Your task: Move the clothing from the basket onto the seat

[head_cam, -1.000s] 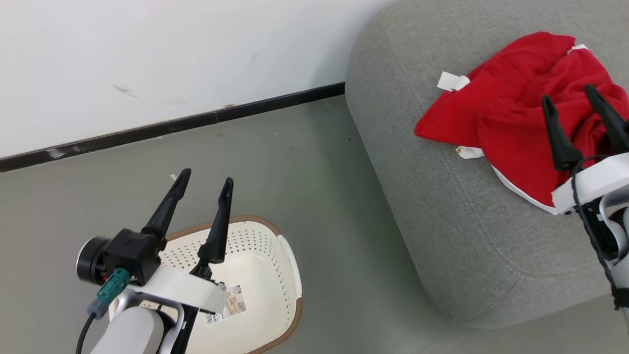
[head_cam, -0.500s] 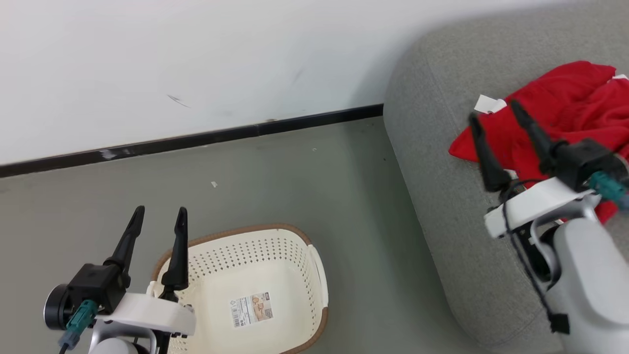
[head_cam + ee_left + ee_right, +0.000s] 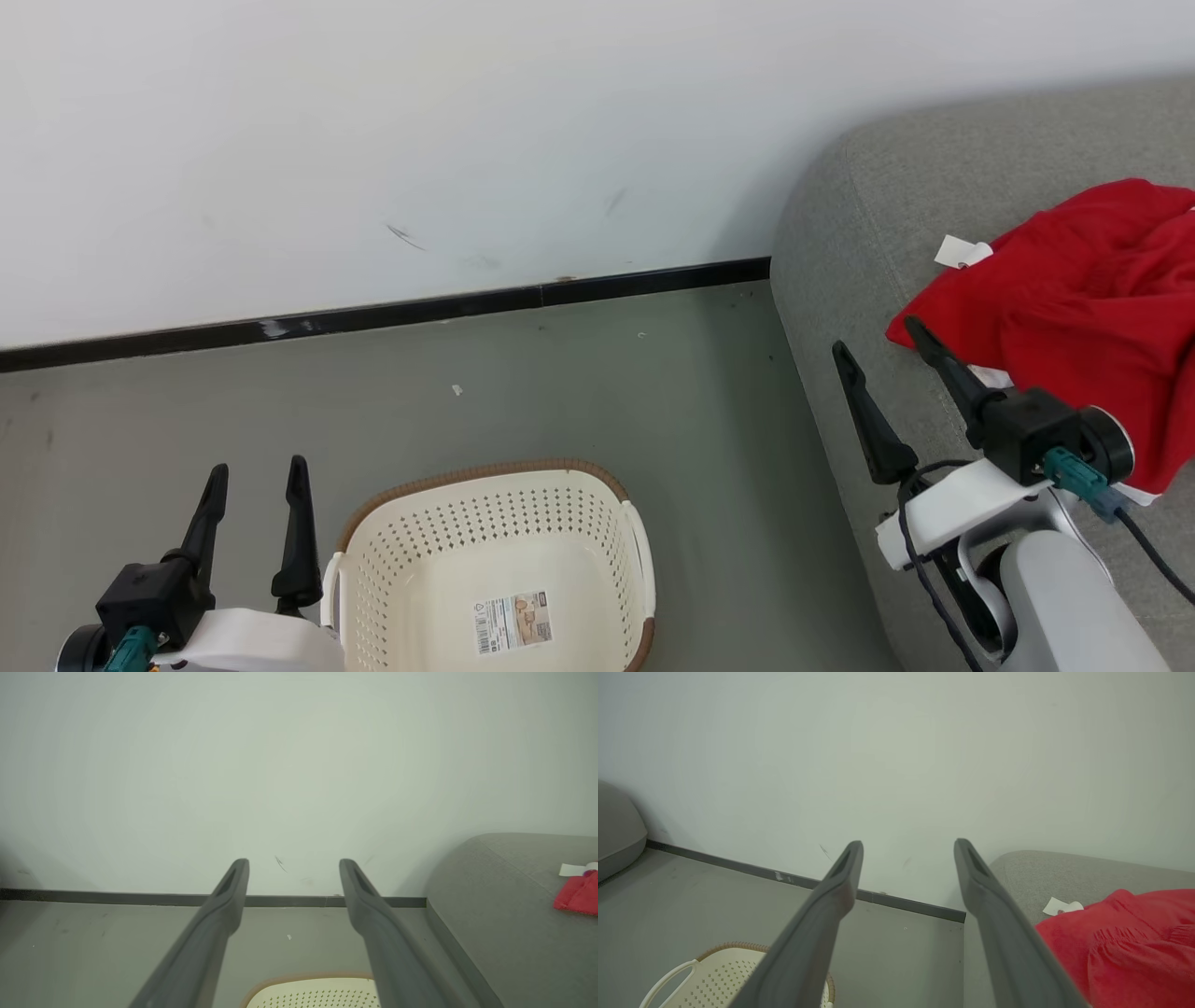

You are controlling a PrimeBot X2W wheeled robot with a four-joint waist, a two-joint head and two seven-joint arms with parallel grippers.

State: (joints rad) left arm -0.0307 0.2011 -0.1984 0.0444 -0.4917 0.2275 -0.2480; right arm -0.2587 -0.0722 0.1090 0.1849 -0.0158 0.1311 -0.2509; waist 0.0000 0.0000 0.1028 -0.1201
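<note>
**Red clothing on sofa, both grippers spread and free**

- Plain white wall [image 3: 467, 140] across the back, with a few dark scuff marks.
- Grey-green floor [image 3: 560, 392] below it.
- Large grey fabric sofa with rounded edges and seam stitching [image 3: 887, 215] sits at the right, one end close to the wall. The head view's right and bottom edges cut it off.
- Bright red soft clothing [image 3: 1083, 317] lies crumpled in a heap on the sofa top. Can't tell if it's one piece or two. The right side is cut by the frame, and the lower edge is hidden behind the right arm's wrist.
- Cream-white perforated plastic basket with a brown woven-look rim [image 3: 420, 560] stands on the floor, well apart from the sofa. Its near side is cut by the bottom edge.
- Right gripper [image 3: 875, 336] has its fingers wide apart over the sofa's edge, just beside the clothing. Can't tell if it touches.
- Left gripper [image 3: 258, 469] has its fingers apart in free air, just left of the basket's handle.
- Black baseboard [image 3: 420, 311] runs along the foot of the wall.
- Barcode sticker [image 3: 512, 621] is on the basket's bottom, print unreadable.
- White tag [image 3: 962, 250] sticks out at the clothing's upper left.
- Small pale scrap [image 3: 456, 390] lies on the floor.
</note>
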